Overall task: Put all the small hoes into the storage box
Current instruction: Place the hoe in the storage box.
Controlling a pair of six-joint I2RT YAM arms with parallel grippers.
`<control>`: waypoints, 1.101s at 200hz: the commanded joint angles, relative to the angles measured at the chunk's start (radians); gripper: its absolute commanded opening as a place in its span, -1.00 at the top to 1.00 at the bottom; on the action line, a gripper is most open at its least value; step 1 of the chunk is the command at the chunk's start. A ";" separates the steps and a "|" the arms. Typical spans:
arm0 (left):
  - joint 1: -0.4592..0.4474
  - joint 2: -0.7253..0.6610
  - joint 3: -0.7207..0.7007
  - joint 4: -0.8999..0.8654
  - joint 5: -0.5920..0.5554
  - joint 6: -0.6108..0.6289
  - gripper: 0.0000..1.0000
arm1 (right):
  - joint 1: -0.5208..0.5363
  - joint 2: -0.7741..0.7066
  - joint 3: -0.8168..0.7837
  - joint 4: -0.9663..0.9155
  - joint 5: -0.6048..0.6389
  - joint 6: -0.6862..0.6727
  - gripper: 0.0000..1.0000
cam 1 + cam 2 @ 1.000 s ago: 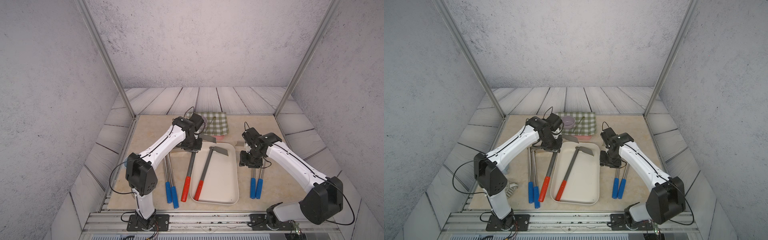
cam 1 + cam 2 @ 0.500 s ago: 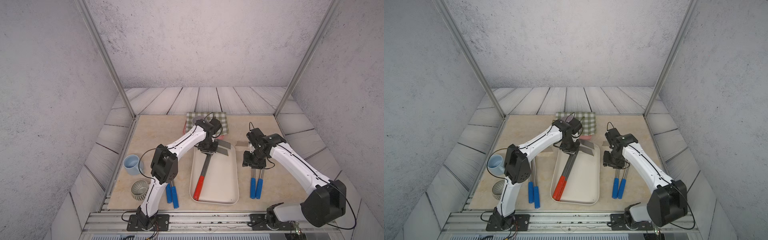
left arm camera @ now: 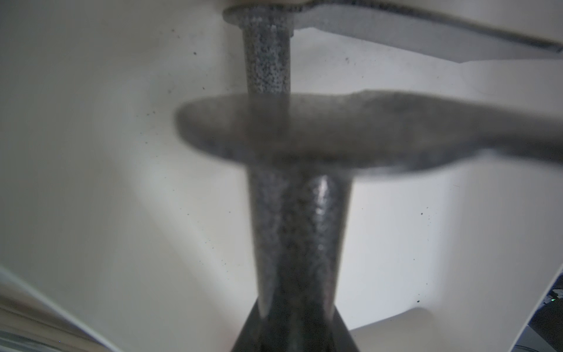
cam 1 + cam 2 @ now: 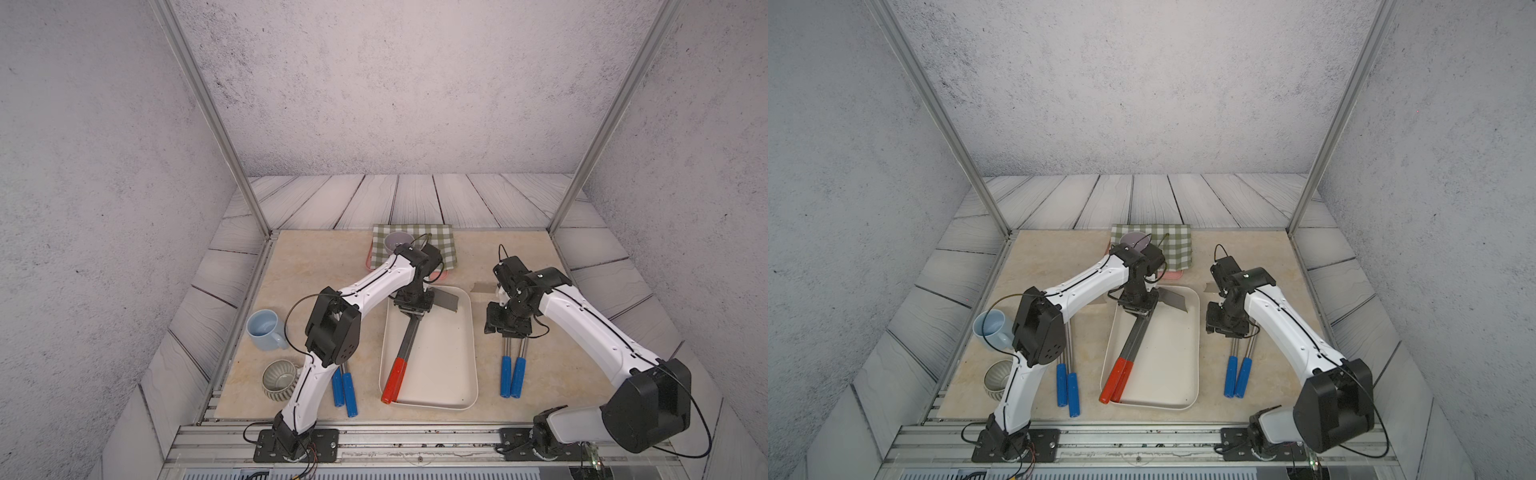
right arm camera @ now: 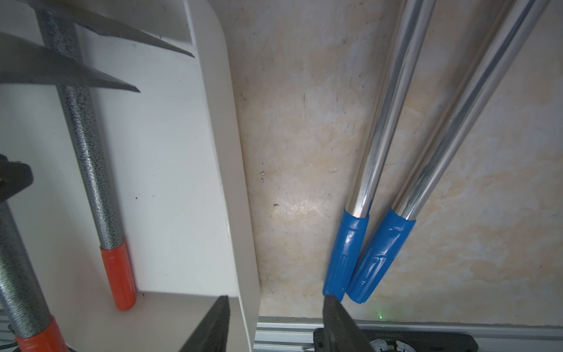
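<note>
Placing step in hand | left gripper pinches small hoe shaft above storage box, frame centre, over second hoe lying inside | right gripper spread, empty | next: lower fully inside walls, release.

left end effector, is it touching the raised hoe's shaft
Touching. The left wrist view shows the raised hoe's speckled shaft running straight into the shut left end effector.

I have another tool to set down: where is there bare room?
Bare: storage box's right half; table's far-left corner beside the checked cloth. Crowded: box's left side, where the left gripper holds a hoe beside a second hoe.
</note>
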 commanded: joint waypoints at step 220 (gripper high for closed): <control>0.003 0.118 0.083 0.031 0.018 -0.009 1.00 | -0.004 0.006 -0.051 0.012 -0.016 -0.005 -0.04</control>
